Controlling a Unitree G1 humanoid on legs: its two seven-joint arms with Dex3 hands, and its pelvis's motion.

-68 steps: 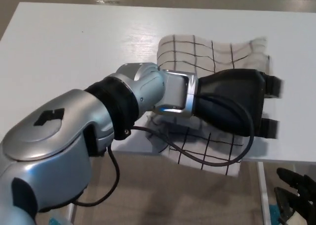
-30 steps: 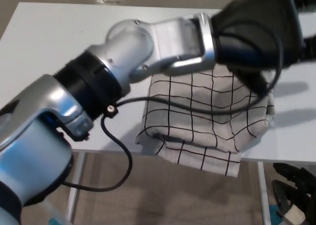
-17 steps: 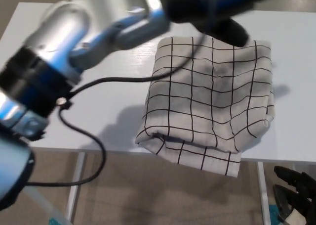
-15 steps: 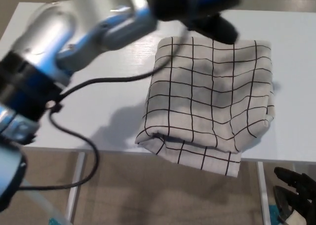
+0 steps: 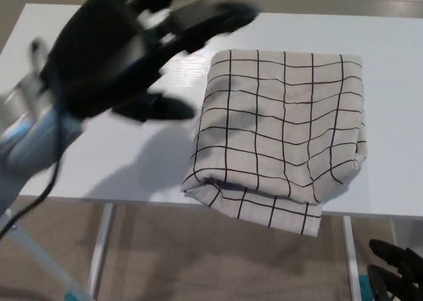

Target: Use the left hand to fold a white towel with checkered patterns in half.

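- Hovering over the upper left of the frame, my left robot hand [image 5: 109,56] is blurred, its fingers [image 5: 211,15] spread wide and holding nothing.
- Its thumb [image 5: 158,107] points toward the towel [image 5: 281,132] but stays apart from it, just beside the towel's left edge.
- Lying right of centre on the white worktop [image 5: 99,162], the towel is doubled over, white with a black grid.
- Its lower edge hangs a little over the worktop's near edge at the lower middle of the frame, where a lower layer shows under the rolled fold.
- Its upper edge lies flat and fairly straight, short of the worktop's far edge.
- At the lower right corner, below the worktop, I see the dark fingers of my right robot hand [image 5: 396,271]; whether it is spread or closed I cannot tell.
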